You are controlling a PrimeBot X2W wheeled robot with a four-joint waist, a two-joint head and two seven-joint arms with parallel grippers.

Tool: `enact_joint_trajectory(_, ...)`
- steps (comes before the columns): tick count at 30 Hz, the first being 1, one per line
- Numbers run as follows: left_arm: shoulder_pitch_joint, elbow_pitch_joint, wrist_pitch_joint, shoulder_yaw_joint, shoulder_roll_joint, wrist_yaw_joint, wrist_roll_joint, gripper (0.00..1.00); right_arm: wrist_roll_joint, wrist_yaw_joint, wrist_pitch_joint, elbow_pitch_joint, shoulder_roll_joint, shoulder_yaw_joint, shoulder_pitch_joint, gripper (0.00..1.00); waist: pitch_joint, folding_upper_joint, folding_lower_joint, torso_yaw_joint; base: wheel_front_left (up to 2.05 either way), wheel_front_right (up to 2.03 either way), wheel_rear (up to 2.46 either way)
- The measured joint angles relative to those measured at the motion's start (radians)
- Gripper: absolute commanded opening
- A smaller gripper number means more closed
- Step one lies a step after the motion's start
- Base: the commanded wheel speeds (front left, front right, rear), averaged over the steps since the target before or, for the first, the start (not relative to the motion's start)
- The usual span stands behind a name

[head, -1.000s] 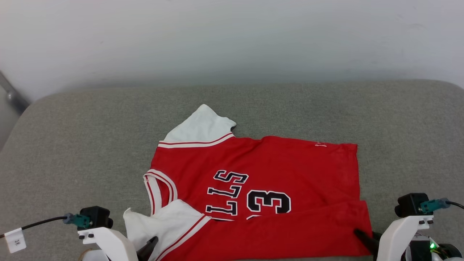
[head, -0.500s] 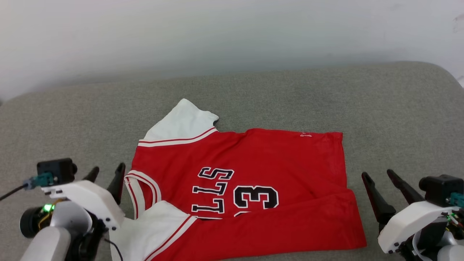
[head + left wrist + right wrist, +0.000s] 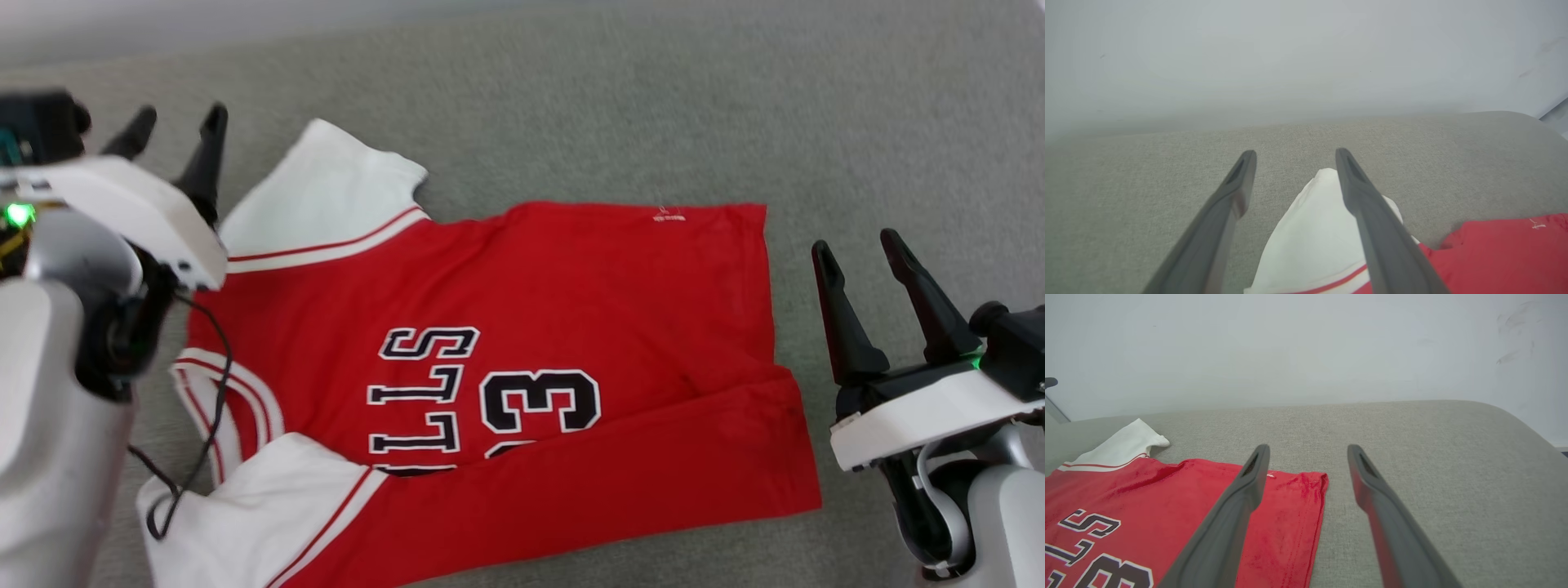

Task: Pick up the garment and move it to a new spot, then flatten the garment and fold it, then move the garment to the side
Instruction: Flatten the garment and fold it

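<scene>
A grey padded surface [image 3: 571, 98] runs under everything, with a pale wall [image 3: 1290, 347] behind it. The garment [image 3: 531, 278] lies spread on it between the two grippers. It is a red jersey with short white sleeves edged in red stripes, a striped neckband, and black-and-white lettering showing "LLS" and "3". The rest of the lettering is covered by a red strip folded over along the near edge. The right gripper [image 3: 855, 243] hangs just right of the hem, fingers spread wide and empty. The left gripper [image 3: 181, 114] is likewise spread and empty, with the far white sleeve [image 3: 1314, 228] beneath it. Neither gripper touches the cloth.
</scene>
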Motion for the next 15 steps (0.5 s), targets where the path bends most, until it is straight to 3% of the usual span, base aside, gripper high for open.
enact_joint_trajectory(8,-0.212,0.132,0.226,-0.059,0.058,-0.117,-0.052,1.00,0.000,0.000,-0.034,0.039,0.025,0.018,-0.041,1.00,0.096,0.0000,0.0000,-0.089,0.00,0.00,0.00)
enact_joint_trajectory(15,-0.294,0.206,0.502,-0.121,0.135,-0.152,-0.098,1.00,0.017,0.000,-0.048,0.055,0.039,0.036,-0.051,1.00,0.144,0.0000,0.0000,-0.151,0.00,0.00,0.00)
